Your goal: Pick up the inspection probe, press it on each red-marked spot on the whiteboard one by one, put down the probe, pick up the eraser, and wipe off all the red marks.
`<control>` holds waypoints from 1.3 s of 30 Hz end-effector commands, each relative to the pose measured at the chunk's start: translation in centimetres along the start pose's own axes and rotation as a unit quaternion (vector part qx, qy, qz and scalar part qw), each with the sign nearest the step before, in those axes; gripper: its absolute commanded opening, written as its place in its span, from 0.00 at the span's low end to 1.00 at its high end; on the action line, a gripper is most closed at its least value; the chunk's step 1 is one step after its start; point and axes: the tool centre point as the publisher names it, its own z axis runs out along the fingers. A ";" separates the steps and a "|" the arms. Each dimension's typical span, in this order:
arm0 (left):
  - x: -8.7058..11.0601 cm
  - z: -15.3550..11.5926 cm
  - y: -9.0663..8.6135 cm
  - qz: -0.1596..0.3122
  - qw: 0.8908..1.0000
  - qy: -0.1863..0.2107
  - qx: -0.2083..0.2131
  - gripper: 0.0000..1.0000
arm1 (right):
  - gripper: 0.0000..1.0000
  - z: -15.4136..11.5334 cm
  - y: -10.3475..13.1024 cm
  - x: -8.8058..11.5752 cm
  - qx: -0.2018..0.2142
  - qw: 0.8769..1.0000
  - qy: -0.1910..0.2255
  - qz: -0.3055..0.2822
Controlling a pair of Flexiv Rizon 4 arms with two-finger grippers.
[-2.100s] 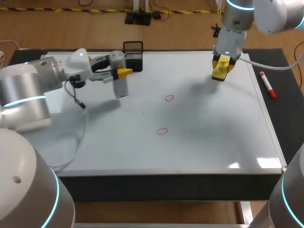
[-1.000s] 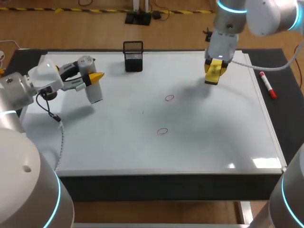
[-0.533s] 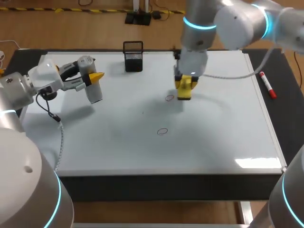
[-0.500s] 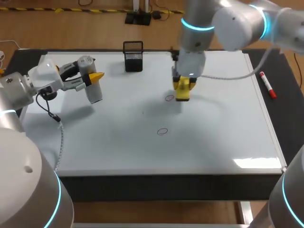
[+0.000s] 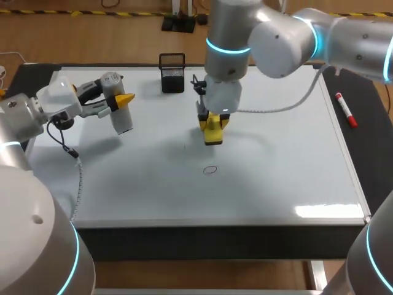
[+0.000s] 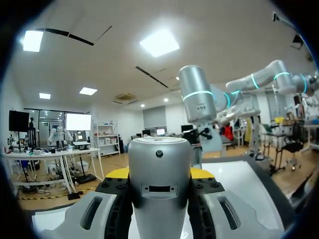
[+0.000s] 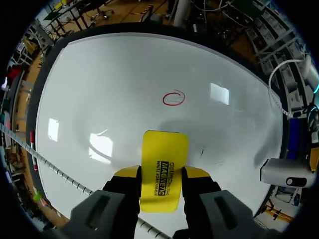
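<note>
Pinching yellow eraser by its long edges, right gripper fingers; we judge it light, rigid, somewhat slippery.

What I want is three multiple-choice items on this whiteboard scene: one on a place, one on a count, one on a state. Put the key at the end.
1. Where does the red marker lie relative to the whiteboard?
A: on its middle
B: beyond its right edge
C: beyond its left edge

2. How many red marks show on the whiteboard?
A: none
B: one
C: three

3. The right end effector is:
A: open and empty
B: shut on the red marker
C: shut on the yellow eraser

Key: 1 B, as the marker lies on the dark surface past the right edge. 2 B, as only one red ring is visible. 3 C, as both fingers grip the eraser's sides.
</note>
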 end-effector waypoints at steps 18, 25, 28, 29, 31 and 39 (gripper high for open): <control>0.0 0.0 -0.1 0.001 1.000 -0.001 0.000 0.00 | 0.00 1.9 -3.4 -1.1 -0.016 1.000 -0.009 0.003; 0.0 0.0 -0.1 0.001 1.000 -0.001 0.000 0.00 | 0.00 2.4 -3.5 -0.6 -0.018 1.000 -0.005 0.006; 0.0 0.0 -0.1 0.001 1.000 -0.001 0.000 0.00 | 0.00 2.5 -3.7 -0.4 -0.017 1.000 -0.004 0.006; 0.0 0.0 -0.1 0.001 1.000 -0.001 0.000 0.00 | 0.00 2.5 -3.7 -0.3 -0.017 1.000 -0.004 0.007; 0.0 0.0 -0.1 0.001 1.000 -0.001 0.000 0.00 | 0.00 2.7 -3.8 -0.1 -0.017 1.000 -0.003 0.009; 0.0 0.0 -0.1 0.001 1.000 -0.001 0.000 0.00 | 0.00 2.6 -4.0 1.2 -0.013 1.000 0.001 0.025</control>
